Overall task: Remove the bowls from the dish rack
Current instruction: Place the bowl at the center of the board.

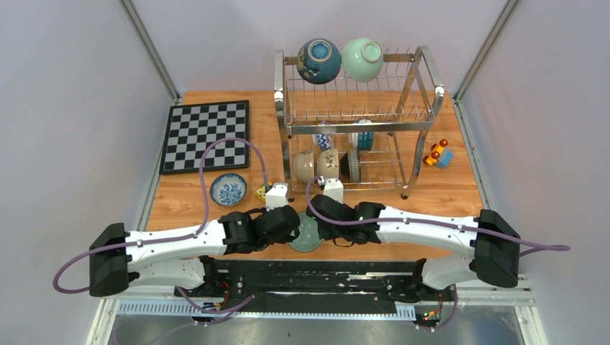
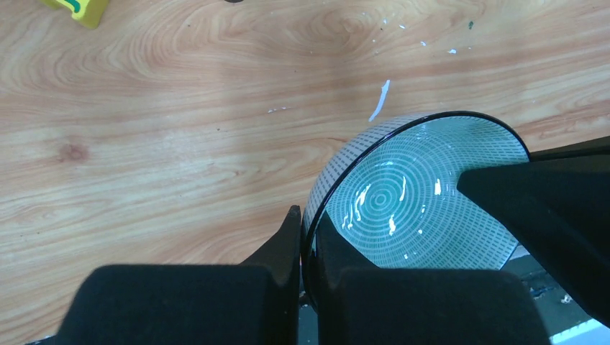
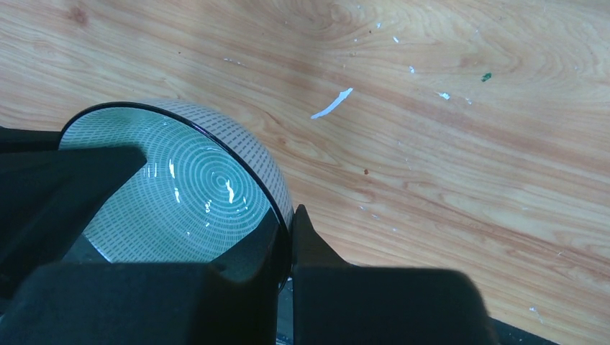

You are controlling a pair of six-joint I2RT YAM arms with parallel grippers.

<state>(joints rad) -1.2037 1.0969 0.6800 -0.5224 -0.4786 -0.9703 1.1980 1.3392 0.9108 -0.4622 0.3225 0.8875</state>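
A dark-rimmed bowl (image 1: 306,238) with a teal ringed inside (image 2: 403,201) (image 3: 187,187) hangs between both arms over the table's near edge. My left gripper (image 1: 293,228) (image 2: 308,219) is shut on its left rim. On the opposite rim my right gripper (image 1: 320,227) (image 3: 288,215) is shut as well. The dish rack (image 1: 426,72) stands at the back. A dark blue bowl (image 1: 319,60) and a mint green bowl (image 1: 362,59) sit on its top tier. Several bowls (image 1: 327,164) stand on the lower tier. A blue-patterned bowl (image 1: 229,189) rests on the table.
A chessboard (image 1: 206,135) lies at the back left. A small yellow block (image 1: 260,192) (image 2: 75,8) sits beside the blue-patterned bowl. A toy car (image 1: 437,154) lies right of the rack. Grey walls close in both sides.
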